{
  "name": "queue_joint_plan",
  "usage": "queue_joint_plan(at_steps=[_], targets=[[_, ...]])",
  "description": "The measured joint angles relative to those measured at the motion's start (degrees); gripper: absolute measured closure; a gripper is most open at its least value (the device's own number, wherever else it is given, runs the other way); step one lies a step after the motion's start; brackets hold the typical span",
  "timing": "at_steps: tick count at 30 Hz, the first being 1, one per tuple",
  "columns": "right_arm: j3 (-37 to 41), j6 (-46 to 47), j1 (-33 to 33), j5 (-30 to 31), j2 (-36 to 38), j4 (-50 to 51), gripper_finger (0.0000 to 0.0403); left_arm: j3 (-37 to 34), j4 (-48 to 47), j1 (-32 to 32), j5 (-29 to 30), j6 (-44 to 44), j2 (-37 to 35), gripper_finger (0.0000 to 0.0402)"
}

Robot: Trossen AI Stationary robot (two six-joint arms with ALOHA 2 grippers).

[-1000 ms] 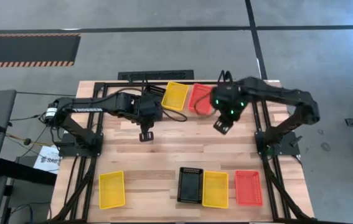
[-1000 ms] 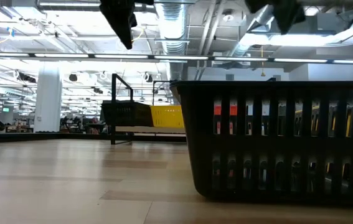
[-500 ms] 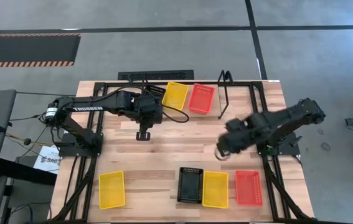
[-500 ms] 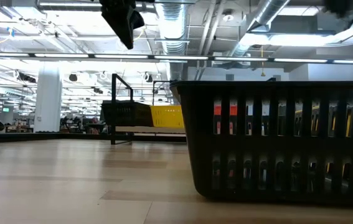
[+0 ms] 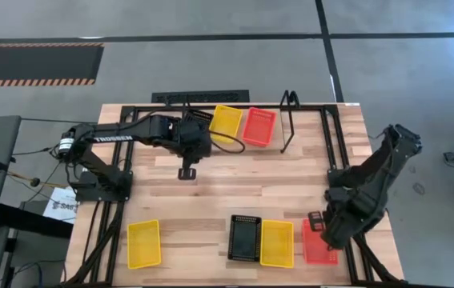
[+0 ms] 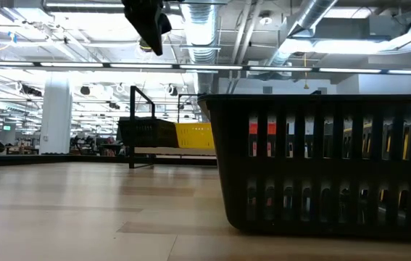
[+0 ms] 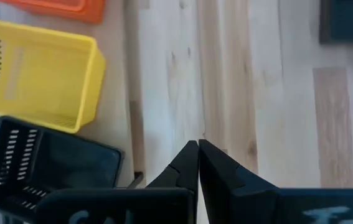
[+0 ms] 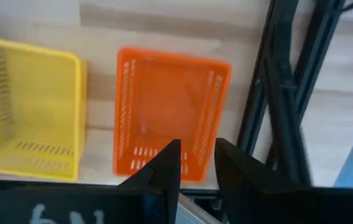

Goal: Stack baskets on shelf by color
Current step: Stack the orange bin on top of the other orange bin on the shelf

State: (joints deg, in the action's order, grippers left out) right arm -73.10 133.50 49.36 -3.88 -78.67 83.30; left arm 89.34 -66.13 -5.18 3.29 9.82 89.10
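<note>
- The right hand hovers in the lower right of the high view, over the near red-orange basket, fingers parted and holding nothing; its wrist view shows the 2 fingertips above one short wall of that basket.
- To do this pick well, I judge it should come straight down so one finger drops inside the mesh wall and the other outside, then close on the rim.
- A little off that basket's left side is a yellow basket, itself against a black basket; the grip should stay off that side.
- The black rail frame runs just right of the red-orange basket and could catch the arm on the lift.
- A lone yellow basket lies at the lower left of the counter.
- Farther up, the left hand waits closed and empty above the counter's middle left.
- At the top, the shelf holds yellow, red-orange and black baskets.
</note>
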Motion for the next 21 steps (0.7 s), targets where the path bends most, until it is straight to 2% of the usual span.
queue_joint_plan(at_steps=[6,12,17,21], targets=[[4.8,-0.9,3.2,0.3,-3.1,-3.4,0.0286,0.0,2.2,-1.5,1.5,-7.7,0.0,0.0401],[10.3,-0.3,6.8,-1.9,-4.1,-9.4,0.0282,0.0,3.3,-2.1,2.4,-12.5,0.0,0.0401],[13.1,0.3,7.5,-3.2,-3.4,-10.8,0.0254,0.0,4.2,-1.8,2.3,-15.8,0.0,0.0401],[15.0,2.0,6.7,-8.0,-3.3,-12.2,0.0223,0.0,4.1,-1.3,2.3,-17.2,0.0,0.0401]])
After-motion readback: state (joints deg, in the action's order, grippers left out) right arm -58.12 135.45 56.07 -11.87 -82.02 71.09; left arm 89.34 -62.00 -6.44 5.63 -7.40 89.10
